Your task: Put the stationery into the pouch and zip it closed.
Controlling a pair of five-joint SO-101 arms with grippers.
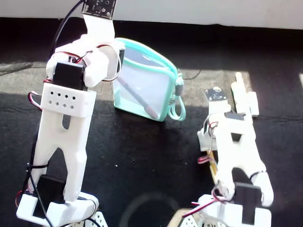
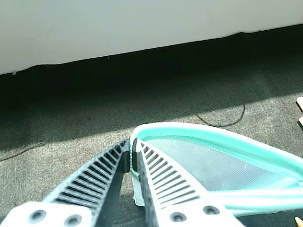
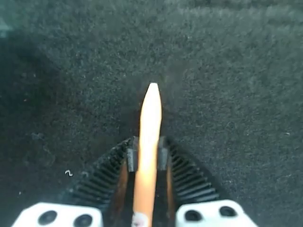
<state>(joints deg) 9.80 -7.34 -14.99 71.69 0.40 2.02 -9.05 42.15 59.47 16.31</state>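
The pouch (image 1: 144, 82) has a teal zip border and clear mesh sides and stands at the back centre of the dark mat. A slim pen (image 1: 137, 97) lies slanted inside it. My left gripper (image 2: 129, 152) is shut on the pouch's teal rim (image 2: 199, 135) at its left upper corner, and the mouth gapes beside it. The zip pull and loop (image 1: 178, 101) hang at the pouch's right end. My right gripper (image 3: 147, 153) is shut on an orange pencil (image 3: 149, 127), pointed end out, low over bare mat. The right arm (image 1: 232, 142) is to the right of the pouch.
Pale long items (image 1: 245, 97) lie in a sunlit patch at the back right, beyond the right arm. The left arm's body (image 1: 66, 123) fills the left side. A white wall edge (image 2: 118, 23) borders the mat at the back.
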